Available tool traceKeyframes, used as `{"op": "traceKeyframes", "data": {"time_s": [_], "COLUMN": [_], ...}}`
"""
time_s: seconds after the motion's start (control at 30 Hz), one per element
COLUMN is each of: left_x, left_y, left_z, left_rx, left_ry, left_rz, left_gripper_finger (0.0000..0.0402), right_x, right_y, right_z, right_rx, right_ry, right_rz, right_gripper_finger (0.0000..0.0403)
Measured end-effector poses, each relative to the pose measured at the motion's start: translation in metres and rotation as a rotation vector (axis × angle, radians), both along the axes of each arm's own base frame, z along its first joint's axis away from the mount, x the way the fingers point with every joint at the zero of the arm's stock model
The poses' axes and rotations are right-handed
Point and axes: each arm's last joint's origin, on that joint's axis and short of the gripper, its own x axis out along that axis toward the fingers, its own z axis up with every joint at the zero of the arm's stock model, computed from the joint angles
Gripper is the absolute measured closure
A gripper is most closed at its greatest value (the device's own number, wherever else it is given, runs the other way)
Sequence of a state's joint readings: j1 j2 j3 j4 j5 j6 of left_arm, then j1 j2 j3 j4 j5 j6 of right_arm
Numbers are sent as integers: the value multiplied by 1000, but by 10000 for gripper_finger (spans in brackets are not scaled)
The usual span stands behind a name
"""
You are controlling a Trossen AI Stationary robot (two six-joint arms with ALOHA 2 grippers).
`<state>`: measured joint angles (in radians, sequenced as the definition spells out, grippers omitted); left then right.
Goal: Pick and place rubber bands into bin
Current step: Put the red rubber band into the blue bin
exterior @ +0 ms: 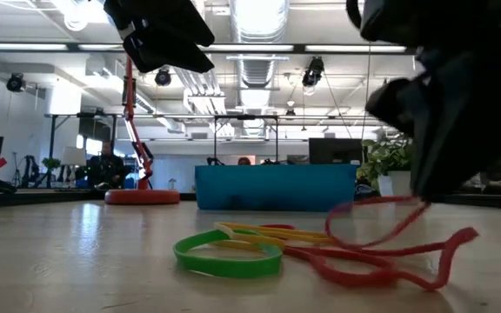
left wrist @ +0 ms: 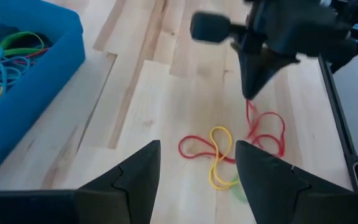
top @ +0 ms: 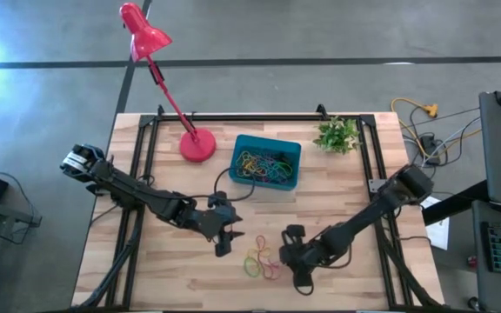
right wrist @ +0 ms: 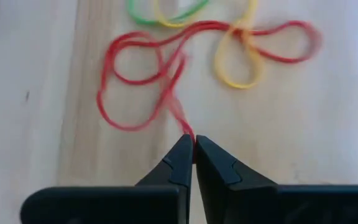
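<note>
Right wrist view: right end effector (right wrist: 194, 148) pinches red rubber band (right wrist: 135, 81) | high view: grip unclear

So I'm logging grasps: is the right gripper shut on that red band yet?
Shut. In the right wrist view, the right gripper has its fingertips together, pinching a strand of the red rubber band.

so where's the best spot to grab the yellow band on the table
Probably the yellow band's free rounded end, from straight above with open fingers. It lies flat, and elsewhere it crosses the red band pinched in the shut right gripper.
</note>
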<state>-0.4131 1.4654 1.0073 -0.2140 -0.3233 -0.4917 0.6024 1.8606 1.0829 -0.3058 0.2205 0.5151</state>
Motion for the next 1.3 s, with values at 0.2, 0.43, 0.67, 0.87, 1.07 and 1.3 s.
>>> {"op": "traceKeyframes", "data": {"time_s": [0.2, 0.43, 0.67, 0.87, 1.07, 1.3], "left_x": [2, 3, 3, 3, 4, 7], "left_y": [0, 1, 1, 1, 5, 19], "left_z": [2, 4, 4, 4, 4, 6], "left_rx": [7, 11, 16, 69, 178, 294], "left_ry": [-34, -55, -60, -63, -59, -55], "left_rz": [26, 42, 51, 37, -12, 19], "left_gripper_finger": [210, 210, 210, 210, 210, 210], "right_x": [-12, -18, -18, -14, -10, -2], "right_y": [-13, -29, -62, -115, -181, -248], "right_z": [32, 68, 108, 137, 153, 147], "right_rx": [-91, -150, -249, -338, -397, -322], "right_ry": [-43, -165, -308, -381, -400, -379], "right_rz": [-34, -79, -158, -279, -451, -549], "right_gripper_finger": [395, 395, 395, 395, 395, 395]}}
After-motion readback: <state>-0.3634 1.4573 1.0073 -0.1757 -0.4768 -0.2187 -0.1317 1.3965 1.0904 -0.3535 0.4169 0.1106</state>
